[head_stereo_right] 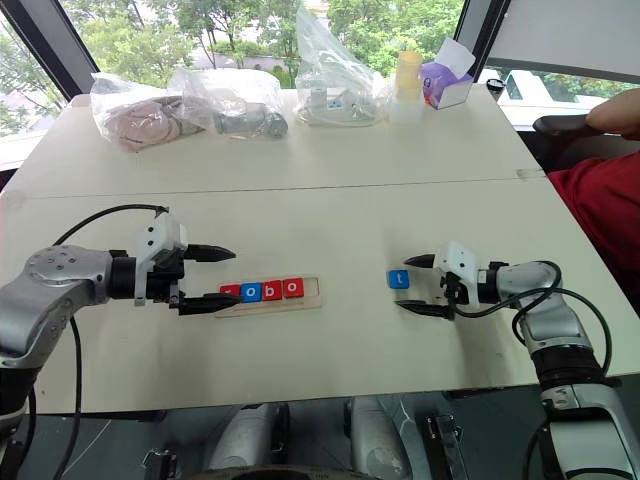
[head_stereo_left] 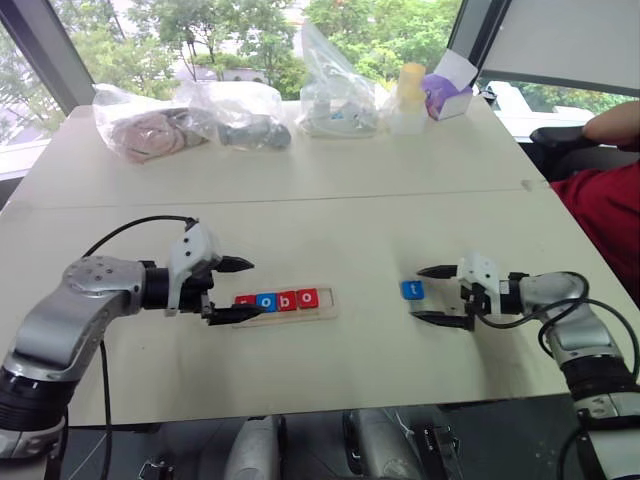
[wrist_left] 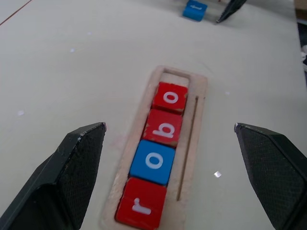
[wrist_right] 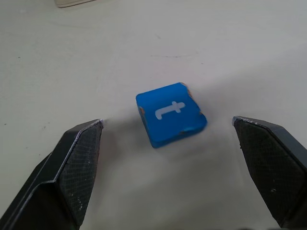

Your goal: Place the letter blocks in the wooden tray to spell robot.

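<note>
The wooden tray [wrist_left: 199, 96] lies on the table in front of my left arm. Four letter blocks sit in it in a row: red r [wrist_left: 141, 208], blue o [wrist_left: 154, 162], red b [wrist_left: 165, 128], red o [wrist_left: 170, 97]. One slot at the tray's right end is bare. My left gripper [head_stereo_left: 255, 288] is open at the tray's left end, one finger on each side of the r block, holding nothing. The blue t block [wrist_right: 170, 114] lies flat on the table to the tray's right. My right gripper [head_stereo_left: 416, 294] is open around it, fingers apart from it.
Several clear plastic bags [head_stereo_left: 240, 115] with items, a yellow-capped cup [head_stereo_left: 410, 90] and a purple box [head_stereo_left: 447, 95] stand along the table's far edge. A person in red [head_stereo_left: 605, 215] sits at the right edge of the table.
</note>
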`<act>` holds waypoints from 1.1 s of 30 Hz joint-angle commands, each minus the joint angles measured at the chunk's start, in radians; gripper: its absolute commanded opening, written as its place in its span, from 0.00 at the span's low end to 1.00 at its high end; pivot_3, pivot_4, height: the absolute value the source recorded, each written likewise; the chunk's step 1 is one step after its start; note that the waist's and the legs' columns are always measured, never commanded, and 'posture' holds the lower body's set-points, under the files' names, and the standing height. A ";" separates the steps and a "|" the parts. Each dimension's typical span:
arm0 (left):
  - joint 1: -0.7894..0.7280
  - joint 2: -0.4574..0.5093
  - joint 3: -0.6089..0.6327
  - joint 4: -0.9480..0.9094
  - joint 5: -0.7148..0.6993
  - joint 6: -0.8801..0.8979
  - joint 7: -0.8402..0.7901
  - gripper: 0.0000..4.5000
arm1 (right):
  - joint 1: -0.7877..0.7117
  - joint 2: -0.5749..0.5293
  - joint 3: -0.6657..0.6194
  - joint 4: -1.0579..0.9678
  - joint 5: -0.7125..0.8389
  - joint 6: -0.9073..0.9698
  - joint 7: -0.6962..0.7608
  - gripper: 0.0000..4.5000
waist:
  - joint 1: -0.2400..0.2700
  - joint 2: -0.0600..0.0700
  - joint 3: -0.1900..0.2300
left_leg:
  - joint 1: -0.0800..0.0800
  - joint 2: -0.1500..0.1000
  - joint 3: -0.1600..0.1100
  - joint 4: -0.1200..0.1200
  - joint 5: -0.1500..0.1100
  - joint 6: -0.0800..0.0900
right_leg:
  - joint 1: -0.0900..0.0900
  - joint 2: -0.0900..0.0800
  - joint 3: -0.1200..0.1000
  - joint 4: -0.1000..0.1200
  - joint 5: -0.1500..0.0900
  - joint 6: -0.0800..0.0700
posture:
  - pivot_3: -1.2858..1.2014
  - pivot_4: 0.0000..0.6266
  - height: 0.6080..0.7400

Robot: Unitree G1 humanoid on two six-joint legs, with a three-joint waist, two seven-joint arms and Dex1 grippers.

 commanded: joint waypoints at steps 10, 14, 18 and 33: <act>-0.012 0.044 0.024 0.010 0.007 -0.034 -0.006 1.00 | 0.009 0.010 0.021 -0.021 -0.017 -0.001 -0.023 0.26 | -0.001 0.000 0.000 | 0.006 0.000 0.000 0.000 0.000 0.000 | 0.007 -0.001 0.000 0.000 -0.001 -0.002 | 0.52 0.24 1.00; 0.003 0.069 0.007 0.029 0.026 -0.047 -0.028 1.00 | -0.017 0.025 0.051 -0.247 0.070 0.250 -0.015 0.26 | -0.003 0.000 0.000 | 0.013 0.001 0.001 -0.001 0.000 0.000 | 0.012 -0.001 0.001 -0.001 -0.002 -0.004 | 0.52 0.24 1.00; 0.008 0.074 -0.015 0.041 0.055 -0.067 -0.032 1.00 | -0.060 0.079 0.109 -0.370 0.088 0.352 -0.029 0.26 | -0.002 0.000 0.000 | 0.014 0.001 0.000 -0.002 0.000 0.000 | 0.012 0.000 0.001 0.000 -0.002 -0.004 | 0.52 0.24 1.00; 0.075 0.051 0.004 -0.041 0.053 -0.043 0.035 1.00 | -0.275 0.219 0.320 -0.141 -0.054 0.283 0.012 0.26 | 0.001 0.000 0.000 | 0.011 0.000 0.000 -0.002 0.000 0.000 | 0.011 -0.003 0.000 -0.002 -0.002 -0.004 | 0.52 0.24 1.00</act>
